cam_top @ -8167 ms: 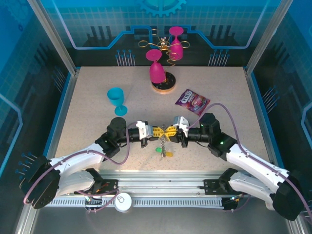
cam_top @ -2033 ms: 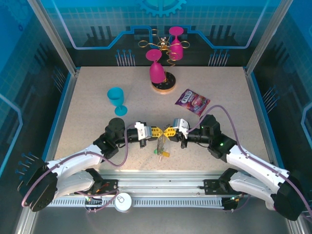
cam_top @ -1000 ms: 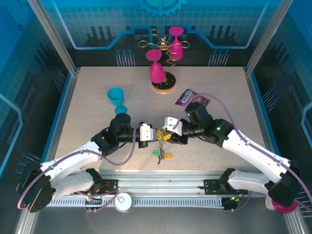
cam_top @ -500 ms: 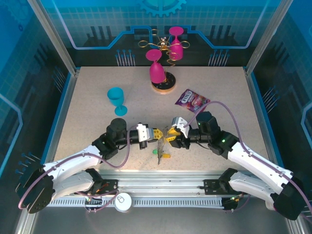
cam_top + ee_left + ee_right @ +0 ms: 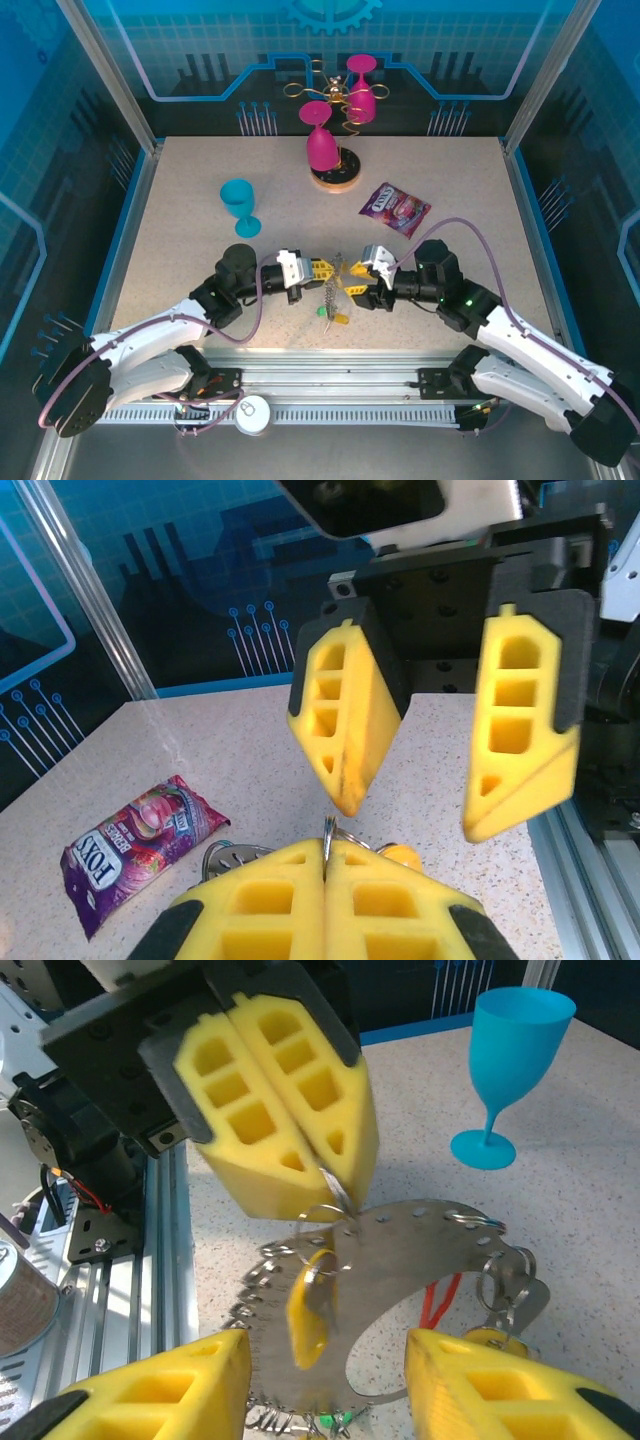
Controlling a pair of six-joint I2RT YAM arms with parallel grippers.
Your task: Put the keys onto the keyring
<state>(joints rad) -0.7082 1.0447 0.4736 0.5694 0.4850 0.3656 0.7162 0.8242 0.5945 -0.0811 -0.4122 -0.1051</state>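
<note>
1. Where the two arms meet over the near part of the tabletop, the left gripper is clenched. Its yellow fingers press flat together on a thin wire ring at the top of the keyring.
2. Facing it tip to tip, the right gripper stands released, its two foam pads spread apart and gripping nothing, just beside the left gripper's tips.
3. From the left gripper the keyring hangs down as a grey metal crescent edged with small rings. The keys dangle at its lower end, with yellow and green heads showing from above. In the right wrist view one yellow head hangs close under the clenched tips. Whether the keys rest on the tabletop cannot be told.
4. Farther back on the left, a teal cup stands upright, well apart from both arms.
5. Farther back on the right, a purple snack packet lies flat.
6. Near the far edge, a gold wire stand carries pink glasses.
</note>
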